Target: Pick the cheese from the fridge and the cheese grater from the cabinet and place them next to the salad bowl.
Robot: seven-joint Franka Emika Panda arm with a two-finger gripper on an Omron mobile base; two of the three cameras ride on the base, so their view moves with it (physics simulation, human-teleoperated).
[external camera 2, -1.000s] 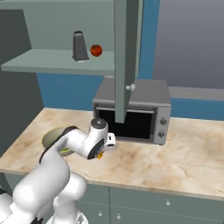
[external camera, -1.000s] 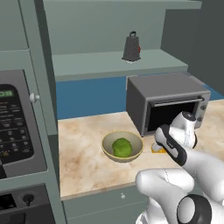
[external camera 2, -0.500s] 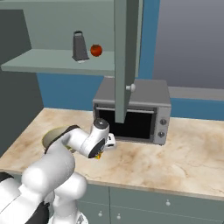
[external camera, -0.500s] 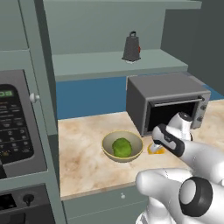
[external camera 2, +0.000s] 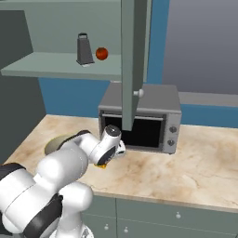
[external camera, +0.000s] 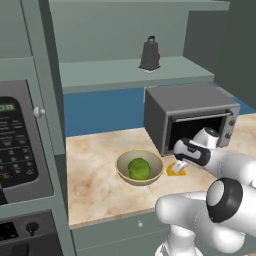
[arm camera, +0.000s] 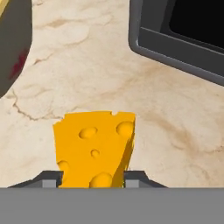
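Observation:
The cheese [arm camera: 94,148], a yellow-orange wedge with holes, stands on the marble counter between my gripper's [arm camera: 92,178] two tips, which press its sides. It lies just right of the salad bowl [external camera: 122,162], a beige bowl with a green lettuce ball [external camera: 139,168]. My gripper [external camera: 178,161] reaches down over the cheese [external camera: 176,170] in front of the toaster oven. The bowl's rim [arm camera: 13,43] is at the upper left of the hand view. The dark cheese grater [external camera: 149,53] stands on the open cabinet's shelf [external camera: 115,72]; grater [external camera 2: 84,49] again in the right base view. The fridge is out of view.
A closed grey toaster oven sits on the counter right behind my hand. A red fruit [external camera 2: 102,53] lies beside the grater. The cabinet door [external camera 2: 132,60] hangs open above the toaster oven. A black control panel [external camera: 15,140] fills the left.
My hand has moved a little over the cheese, which has stayed on the counter right beside the bowl.

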